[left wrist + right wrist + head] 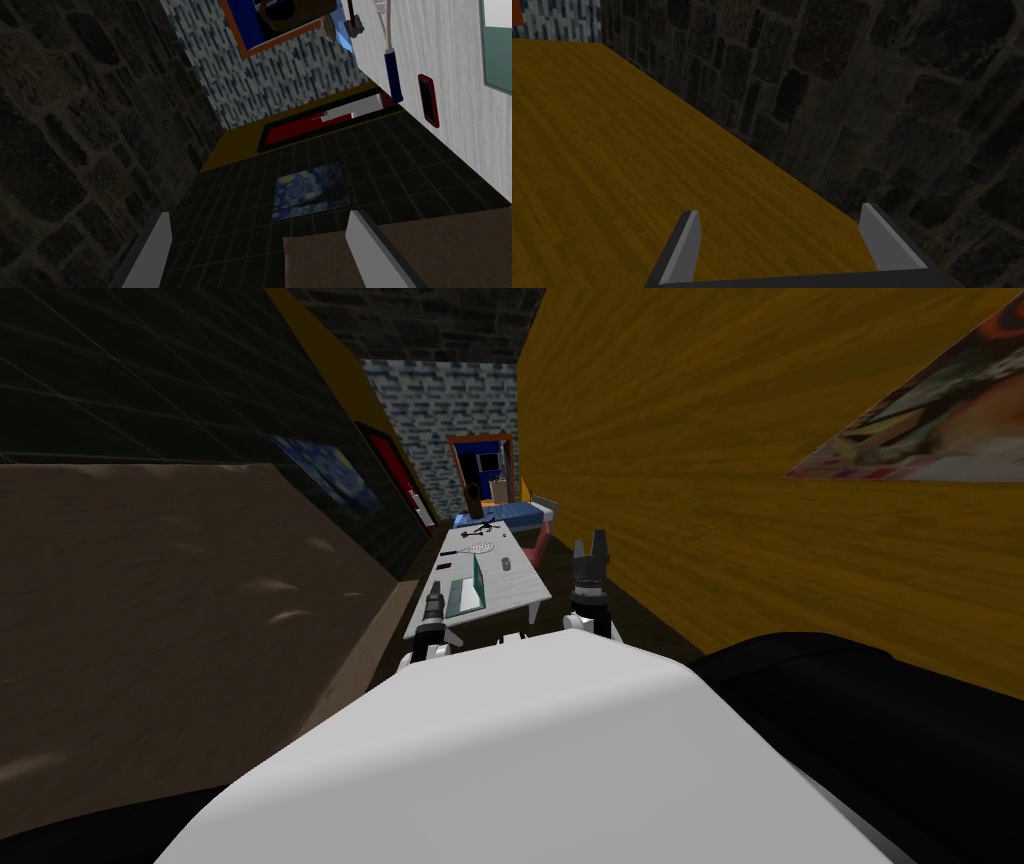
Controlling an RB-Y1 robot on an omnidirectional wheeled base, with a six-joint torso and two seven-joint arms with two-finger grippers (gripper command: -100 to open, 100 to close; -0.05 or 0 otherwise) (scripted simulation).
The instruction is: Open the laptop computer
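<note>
Down a narrow room with yellow wood-grain walls, the long white table [522, 588] runs straight away from me. The laptop [468, 593] sits on its near end, close to the left edge. Its teal lid looks lifted, standing up from the flat base.

The left gripper [434, 602] hangs at the table's near-left corner, just beside the laptop's base but apart from it. Its claw is released: in the left wrist view the two grey fingers [367, 247] are spread wide with nothing between them.

Further along the tabletop there's clutter. A red-cased phone [426, 97] lies flat, with a racket with a blue handle [390, 65] just past it, both beyond the laptop. A small grey cylinder [506, 563] stands toward the right side, near the laptop's far end.

A pink chair [541, 543] sits against the far right edge of the table. A dark bag [471, 498] stands at the far end.

The right gripper [590, 544] is raised off the table's right side, well clear of the laptop, its blades parted and holding nothing.
</note>
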